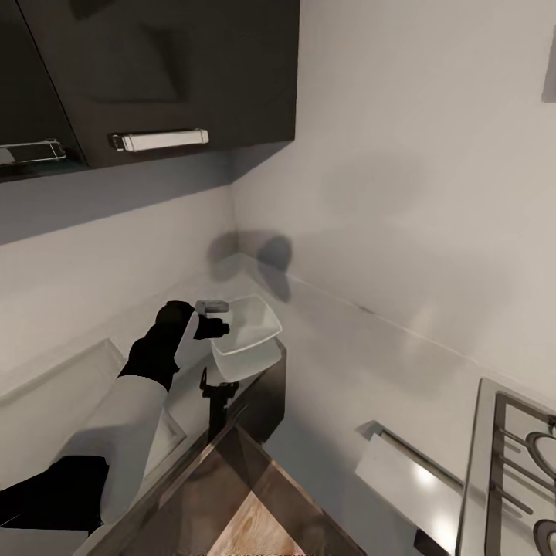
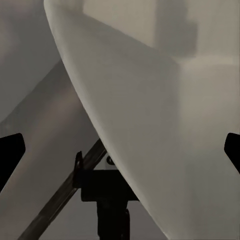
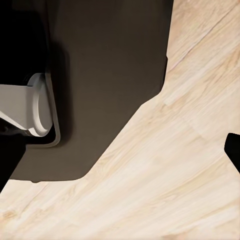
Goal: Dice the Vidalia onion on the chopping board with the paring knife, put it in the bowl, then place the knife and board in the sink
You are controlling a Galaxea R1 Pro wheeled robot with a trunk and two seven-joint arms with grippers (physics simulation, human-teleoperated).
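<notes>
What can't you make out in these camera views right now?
- Bowl contents: head view, near wall hides its floor.
- Right claw: right wrist view, edge cuts it off above wooden floor.
- Stove: head view, cropped.

The left arm (image 1: pixel 116 432) reaches forward and up, white forearm ending in a black wrist. The left gripper (image 1: pixel 202 320) is open beside the bowl (image 1: pixel 247 332), empty. In the right wrist view, one dark fingertip (image 3: pixel 234 149) points down at the floor.

Dark wall cabinet (image 1: pixel 177 69), stove grate (image 1: pixel 517 463), wood floor (image 3: pixel 175 165).
</notes>
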